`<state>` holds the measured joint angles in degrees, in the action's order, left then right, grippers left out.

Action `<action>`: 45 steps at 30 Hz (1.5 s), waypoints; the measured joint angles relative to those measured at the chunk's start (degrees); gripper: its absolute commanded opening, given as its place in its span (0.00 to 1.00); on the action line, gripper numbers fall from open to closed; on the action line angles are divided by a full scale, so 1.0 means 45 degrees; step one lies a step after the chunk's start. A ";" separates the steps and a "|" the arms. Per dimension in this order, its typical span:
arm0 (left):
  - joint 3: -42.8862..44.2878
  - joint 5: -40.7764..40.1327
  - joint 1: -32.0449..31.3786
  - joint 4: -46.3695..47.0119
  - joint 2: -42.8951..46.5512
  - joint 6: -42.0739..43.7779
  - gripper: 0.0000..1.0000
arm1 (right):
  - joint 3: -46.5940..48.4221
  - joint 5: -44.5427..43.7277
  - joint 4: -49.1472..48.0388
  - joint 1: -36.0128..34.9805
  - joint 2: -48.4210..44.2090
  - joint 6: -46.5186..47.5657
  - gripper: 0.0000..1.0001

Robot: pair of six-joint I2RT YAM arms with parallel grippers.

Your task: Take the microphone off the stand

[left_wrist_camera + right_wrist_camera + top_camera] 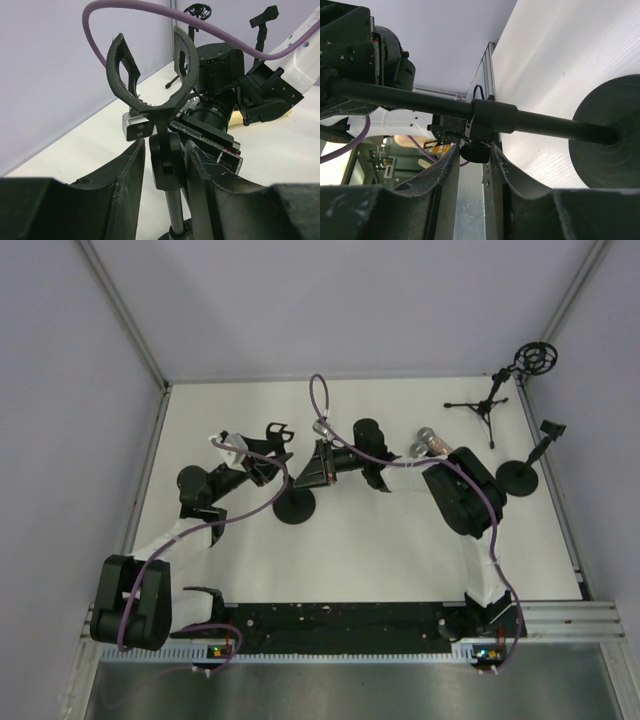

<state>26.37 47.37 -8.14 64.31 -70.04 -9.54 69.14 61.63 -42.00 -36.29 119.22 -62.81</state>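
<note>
— While the clip (155,107) stands empty, where's the microphone (428,442)?
— On the table (400,560), top view's upper right. Left gripper (165,150) flanks the clip joint, right gripper (474,150) the stand (545,125) pole; jaws narrow, clamped or not unclear.

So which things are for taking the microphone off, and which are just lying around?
For the job:
microphone
middle stand
left fingers
right fingers

Just lying about:
tripod stand
round-foot stand on the right
</note>
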 measured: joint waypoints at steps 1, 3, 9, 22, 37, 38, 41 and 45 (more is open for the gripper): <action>0.0000 -0.0010 0.0000 0.0000 0.0000 -0.0005 0.39 | 0.0000 -0.0039 0.0019 -0.0005 0.0000 0.0005 0.26; 0.0000 0.0005 0.0000 0.0000 0.0000 -0.0044 0.34 | 0.0000 -0.0112 0.0126 -0.0019 0.0000 0.0058 0.23; 0.0000 0.0102 -0.0029 -0.0044 0.0000 -0.0170 0.18 | 0.0510 -0.0253 0.1554 -0.0068 -0.0019 0.1190 0.17; -0.0005 -0.0359 -0.0034 -0.0160 0.0005 -0.0029 0.07 | 0.2365 -0.2861 0.8592 -0.0427 -0.1345 0.7689 0.16; 0.0000 -0.1083 -0.0204 -0.0393 0.0039 0.0175 0.03 | 0.3235 -0.7747 1.1944 -0.1530 -0.2584 1.1589 0.22; 0.0000 -0.1122 -0.0214 -0.0403 0.0039 0.0175 0.03 | 0.3235 -0.8208 1.2041 -0.1671 -0.2676 1.1827 0.22; 0.0000 -0.1214 -0.0228 -0.0432 0.0039 0.0199 0.02 | 0.3235 -0.9330 1.2196 -0.2016 -0.2837 1.2381 0.26; 0.0000 -0.1423 -0.0238 -0.0500 0.0039 0.0282 0.02 | 0.3235 -1.0350 1.2152 -0.2176 -0.2905 1.2828 0.42</action>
<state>26.37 40.97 -9.21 62.06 -69.87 -8.27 83.70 15.05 12.69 -46.09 106.15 -5.08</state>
